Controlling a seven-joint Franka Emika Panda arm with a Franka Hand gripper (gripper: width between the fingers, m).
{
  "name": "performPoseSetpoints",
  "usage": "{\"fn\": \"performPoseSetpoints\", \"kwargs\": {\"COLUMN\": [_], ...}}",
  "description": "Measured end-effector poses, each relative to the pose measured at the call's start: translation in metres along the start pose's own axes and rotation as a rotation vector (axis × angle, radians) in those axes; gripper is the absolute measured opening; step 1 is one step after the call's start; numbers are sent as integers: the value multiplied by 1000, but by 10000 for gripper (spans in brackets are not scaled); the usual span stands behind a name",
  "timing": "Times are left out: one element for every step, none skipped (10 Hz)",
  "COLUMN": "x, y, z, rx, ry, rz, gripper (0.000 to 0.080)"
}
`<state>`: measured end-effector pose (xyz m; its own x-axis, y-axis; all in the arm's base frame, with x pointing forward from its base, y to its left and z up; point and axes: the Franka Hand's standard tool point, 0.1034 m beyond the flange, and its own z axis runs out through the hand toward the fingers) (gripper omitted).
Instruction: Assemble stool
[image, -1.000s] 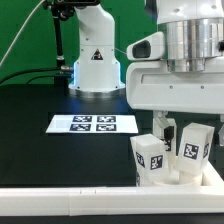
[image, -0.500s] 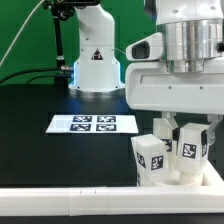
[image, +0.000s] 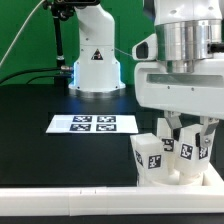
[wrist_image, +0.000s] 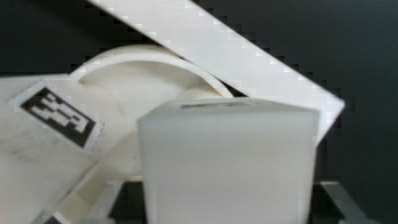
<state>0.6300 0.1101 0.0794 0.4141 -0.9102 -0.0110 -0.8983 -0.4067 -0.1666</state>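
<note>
1. Exterior view: the gripper (image: 184, 128) stands straight above the cluster of stool legs (image: 172, 152) beside the long white rail (image: 70, 199) at the table's (image: 40, 150) front edge, fingers drawn in narrow around one upright leg.
2. Wrist view: that leg (wrist_image: 228, 160) fills the frame, long axis running up between the fingers; the round seat (wrist_image: 143, 80) lies just behind it.

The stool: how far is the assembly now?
Late stage. The legs look set into the seat: the tagged legs stand bunched by the border rail. In hand: the gripper is shut on one leg. Left: screwing the held leg tight into the seat, hardly visible here.
</note>
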Motion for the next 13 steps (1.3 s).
{"fn": "performPoseSetpoints", "kwargs": {"x": [4,6,8,7,7,7,7,7,9,7,1,-2,-3], "y": [-1,-2,-2,-2,-2,-2,-2,-2,-5,-9,-11,-12,-12], "z": [0,0,0,0,0,1,1,1,0,1,4,5,5], "rx": [6,20,35,34,35,35,35,29,11,18,29,49,51], "ry": [1,-3,-10,-11,-12,-15,-15,-24,-46,-56,-77,-85,-82], "rz": [146,274,404,440,480,547,571,688,906,1025,1062,1099,1080], "gripper": [337,337,337,337,337,337,337,337,337,337,337,337,337]}}
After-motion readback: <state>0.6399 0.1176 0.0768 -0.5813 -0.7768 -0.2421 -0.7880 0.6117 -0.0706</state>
